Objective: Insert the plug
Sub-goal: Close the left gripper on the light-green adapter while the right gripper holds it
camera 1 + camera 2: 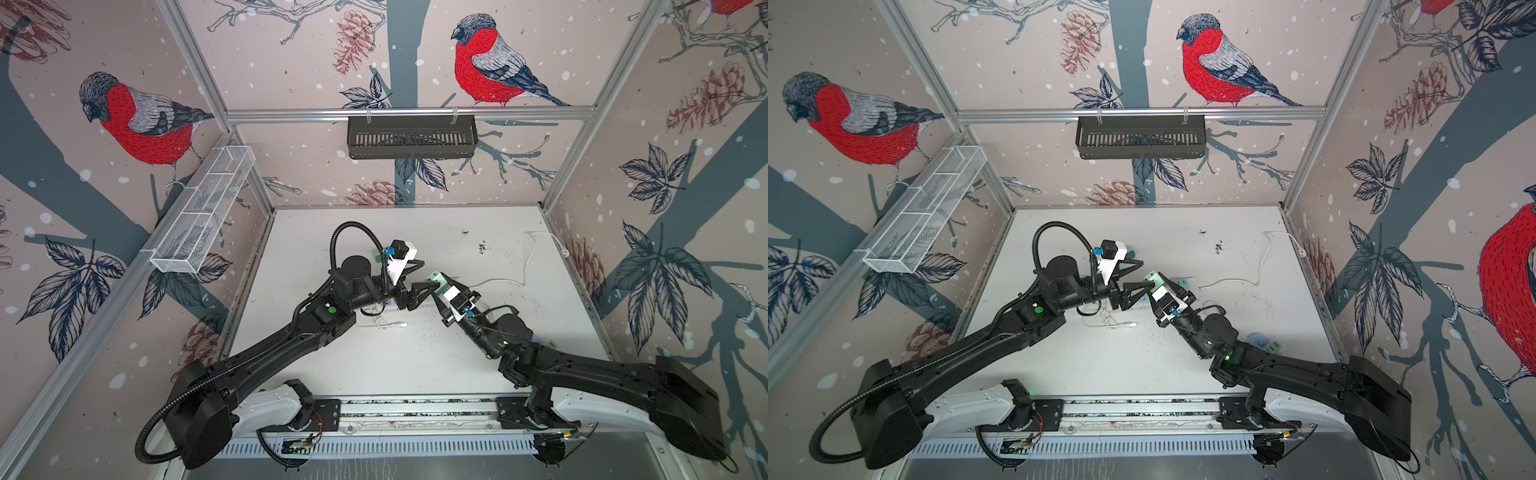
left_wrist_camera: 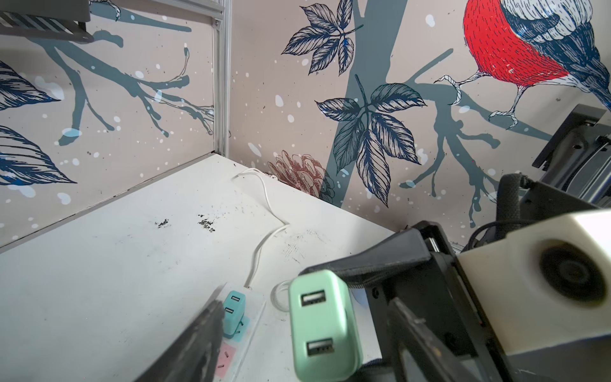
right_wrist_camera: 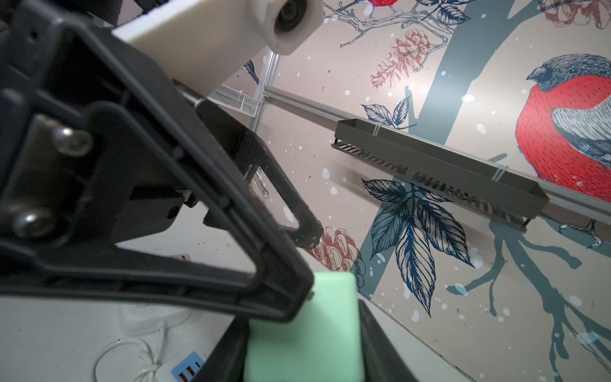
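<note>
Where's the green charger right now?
The green charger is mid-table in both top views, held by the right gripper, between the left gripper's open jaws.

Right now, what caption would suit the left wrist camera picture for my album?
The right gripper holds a mint-green USB charger near the white power strip, where a teal charger sits plugged in.

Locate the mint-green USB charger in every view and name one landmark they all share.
Top view: mint-green USB charger just right of centre, a little below the middle.
Top view: on the centre line, a little below the middle.
Left wrist: large in the foreground, two ports facing the camera.
Right wrist: large in the foreground, plain face showing.
Shared landmark: black slotted shelf.
</note>
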Tool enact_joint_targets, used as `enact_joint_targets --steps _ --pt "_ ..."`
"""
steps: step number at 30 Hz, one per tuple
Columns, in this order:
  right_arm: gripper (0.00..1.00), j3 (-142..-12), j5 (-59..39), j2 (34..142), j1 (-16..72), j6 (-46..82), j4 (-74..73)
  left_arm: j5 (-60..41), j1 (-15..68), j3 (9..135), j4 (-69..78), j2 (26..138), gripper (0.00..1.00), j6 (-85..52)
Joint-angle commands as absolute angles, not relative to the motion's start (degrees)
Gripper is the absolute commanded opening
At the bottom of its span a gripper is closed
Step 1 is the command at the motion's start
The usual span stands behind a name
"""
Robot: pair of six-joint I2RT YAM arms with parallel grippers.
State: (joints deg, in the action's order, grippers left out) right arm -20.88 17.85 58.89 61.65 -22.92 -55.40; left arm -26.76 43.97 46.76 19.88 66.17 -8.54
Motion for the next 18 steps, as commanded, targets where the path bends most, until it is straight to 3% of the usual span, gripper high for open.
enact_joint_targets --steps 1,14,18 --pt "0.09 -21.56 17.45 59.65 61.99 -25.35 -59.88 -27.14 44.19 47.51 20.14 66.31 0.75 -7.48" --pt "0.09 -22.72 19.01 60.25 62.77 -25.66 -60.03 -30.34 44.29 49.57 18.81 69.05 0.45 -6.9" --pt "0.1 -22.87 19.01 60.53 62.71 -25.69 -59.67 -31.47 44.3 49.63 18.93 69.23 0.26 -6.46"
